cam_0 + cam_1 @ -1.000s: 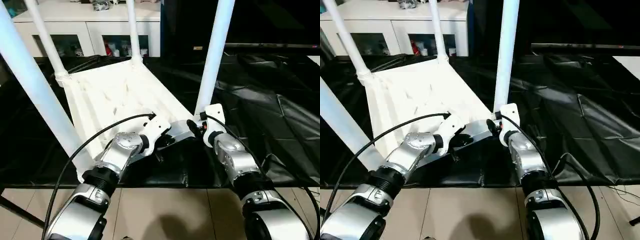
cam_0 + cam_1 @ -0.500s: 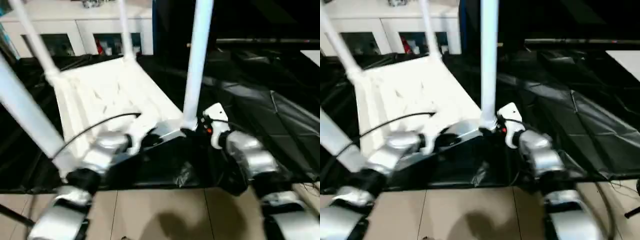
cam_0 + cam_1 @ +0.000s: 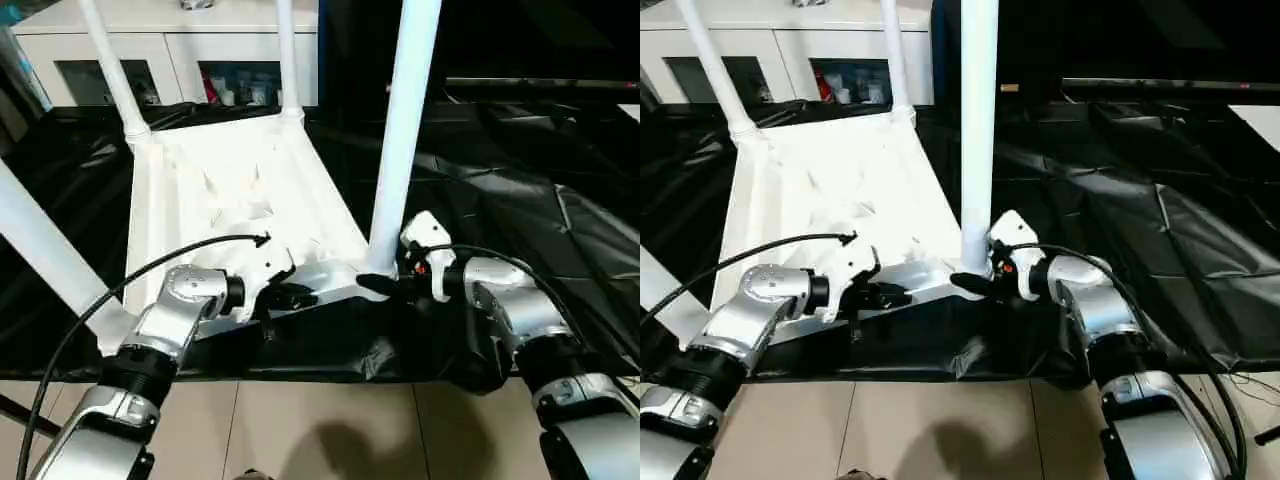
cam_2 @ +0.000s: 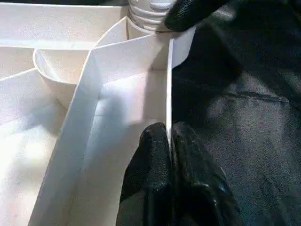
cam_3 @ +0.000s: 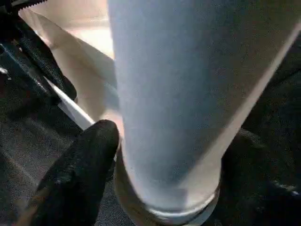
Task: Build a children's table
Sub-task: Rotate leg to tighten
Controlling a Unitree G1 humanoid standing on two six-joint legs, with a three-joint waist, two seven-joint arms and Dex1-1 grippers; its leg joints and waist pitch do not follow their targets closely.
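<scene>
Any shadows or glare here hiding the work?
Left eye view: the black sheet shines along its creases, a shadow lies on the floor, the ribs of the tabletop are mostly lost in glare. Left wrist view: the left hand, pinching the tabletop rim, shades the wall beside it. Right wrist view: the leg in the right hand is dim.

I am seeing the head views sharp and evenly lit from above; the black sheet (image 3: 520, 190) is giving soft glare, and the leg (image 5: 178, 94) is looking blurred, near the right wrist camera.
</scene>
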